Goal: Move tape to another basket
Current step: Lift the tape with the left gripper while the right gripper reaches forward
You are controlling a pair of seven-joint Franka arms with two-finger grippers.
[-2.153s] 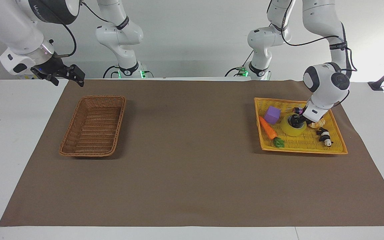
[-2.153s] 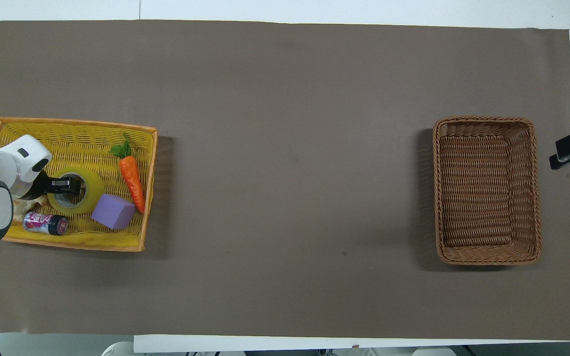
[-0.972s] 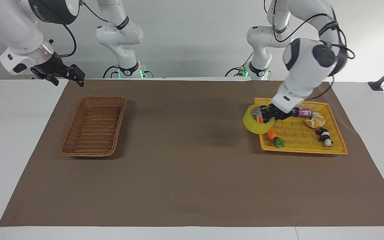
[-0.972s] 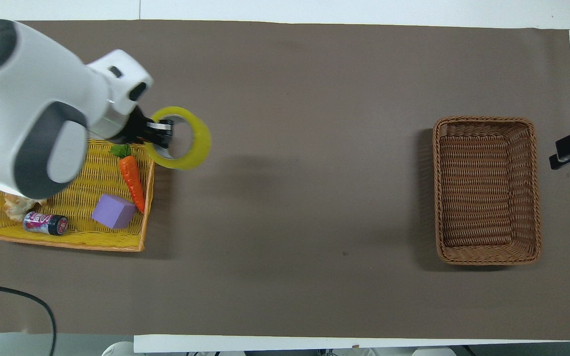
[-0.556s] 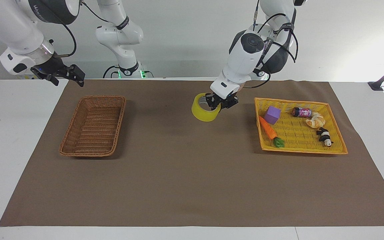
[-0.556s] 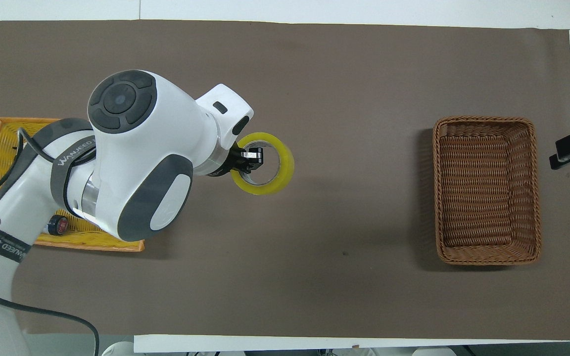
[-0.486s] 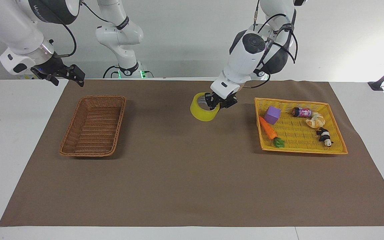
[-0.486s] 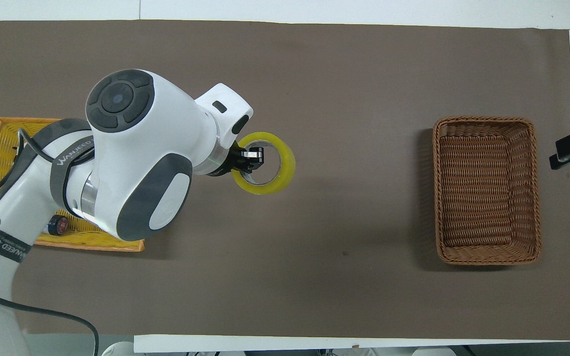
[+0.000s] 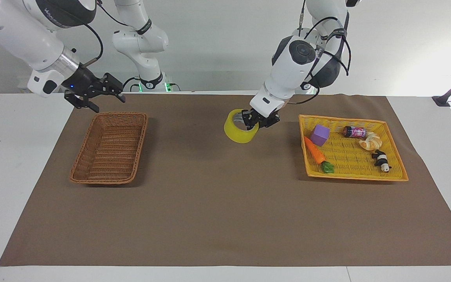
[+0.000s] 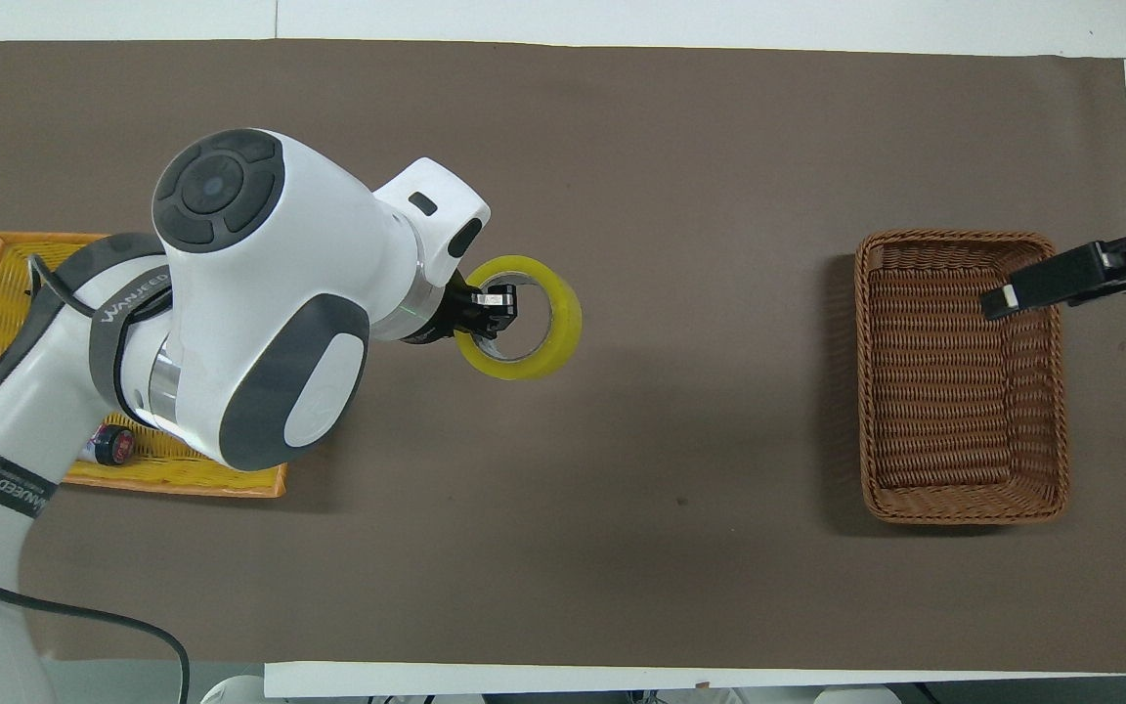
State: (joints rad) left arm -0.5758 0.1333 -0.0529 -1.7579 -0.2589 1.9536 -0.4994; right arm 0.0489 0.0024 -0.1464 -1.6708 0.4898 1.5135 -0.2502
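- Tape hangs from left gripper, fingers pinching one side of the ring, over bare mat btwn the two baskets.
- Brown basket well apart from that gripper, toward right arm's end.
- Right gripper spread wide, holding nothing, over the brown basket.
- Risks: one-wall pinch, so roll could swing or slip w/ a fast move; a handoff could fumble; early release drops it on mat.
- Yellow tray w/ toys sits just beside left gripper.

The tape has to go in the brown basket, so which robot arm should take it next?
Probably the right: its open gripper hangs at the brown basket. The left gripper holds the tape over the mat's middle.
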